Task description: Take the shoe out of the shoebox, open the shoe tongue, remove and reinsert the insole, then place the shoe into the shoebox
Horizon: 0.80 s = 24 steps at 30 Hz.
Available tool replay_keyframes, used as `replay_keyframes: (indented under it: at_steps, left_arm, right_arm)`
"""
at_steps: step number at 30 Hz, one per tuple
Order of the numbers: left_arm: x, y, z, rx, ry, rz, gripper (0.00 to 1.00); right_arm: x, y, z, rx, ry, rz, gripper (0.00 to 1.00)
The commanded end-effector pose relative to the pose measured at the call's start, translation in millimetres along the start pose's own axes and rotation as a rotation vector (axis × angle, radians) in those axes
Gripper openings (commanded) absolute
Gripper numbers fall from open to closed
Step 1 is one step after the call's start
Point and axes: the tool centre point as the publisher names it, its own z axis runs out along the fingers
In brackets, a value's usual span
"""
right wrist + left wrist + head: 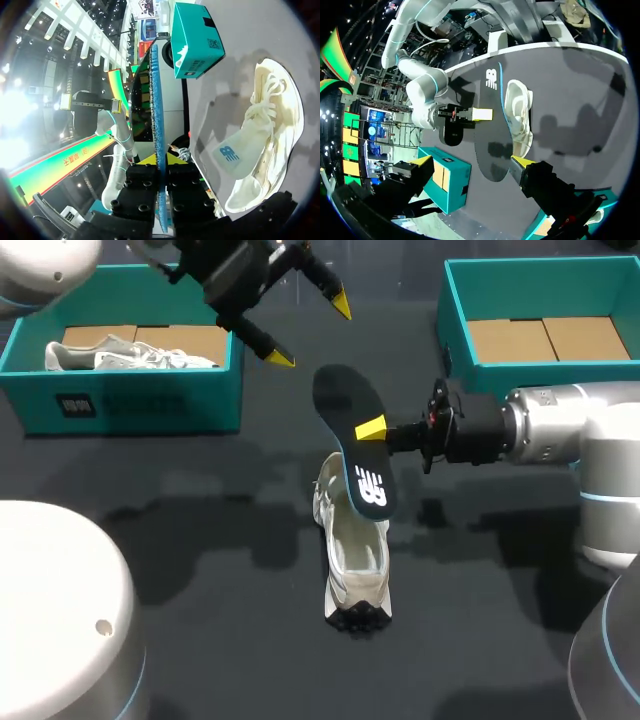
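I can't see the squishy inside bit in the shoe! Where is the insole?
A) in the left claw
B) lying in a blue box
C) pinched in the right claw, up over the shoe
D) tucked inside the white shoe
C: the right claw is shut on the insole, holding it over the white shoe, and the left claw hangs open with nothing in it.

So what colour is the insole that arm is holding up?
The insole is black with a white logo and a blue edge, clearest in the head view.
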Motion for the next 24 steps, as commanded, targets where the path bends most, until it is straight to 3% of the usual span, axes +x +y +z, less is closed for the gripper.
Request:
replay_keyframes:
  at_steps: [1, 5, 7, 9, 15, 20, 24]
  left_arm:
    - [-11.3, 4, 2, -0.011, 0.293, -0.036, 1.00]
    - [-11.3, 4, 2, -0.011, 0.293, -0.036, 1.00]
    - [-18.8, 8, 9, -0.037, 0.347, -0.041, 1.00]
    - [-25.7, 12, 13, 0.008, 0.409, -0.054, 1.00]
    - [-41.1, 11, 17, -0.017, 0.629, -0.034, 1.00]
    - [-45.4, 7, 21, -0.058, 0.712, -0.020, 1.00]
    - [-44.9, 9, 24, -0.045, 0.743, -0.028, 1.00]
  right_arm:
    - [-0.2, -0.3, 1, 0.000, -0.001, 0.001, 0.00]
    - [-0.2, -0.3, 1, 0.000, -0.001, 0.001, 0.00]
    - [-0.2, -0.3, 1, 0.000, -0.001, 0.001, 0.00]
    - [-0.2, -0.3, 1, 0.000, -0.001, 0.001, 0.00]
    - [-0.2, -0.3, 1, 0.000, -0.001, 0.001, 0.00]
    - [-0.2, -0.3, 1, 0.000, -0.001, 0.001, 0.00]
    - [-0.2, -0.3, 1, 0.000, -0.001, 0.001, 0.00]
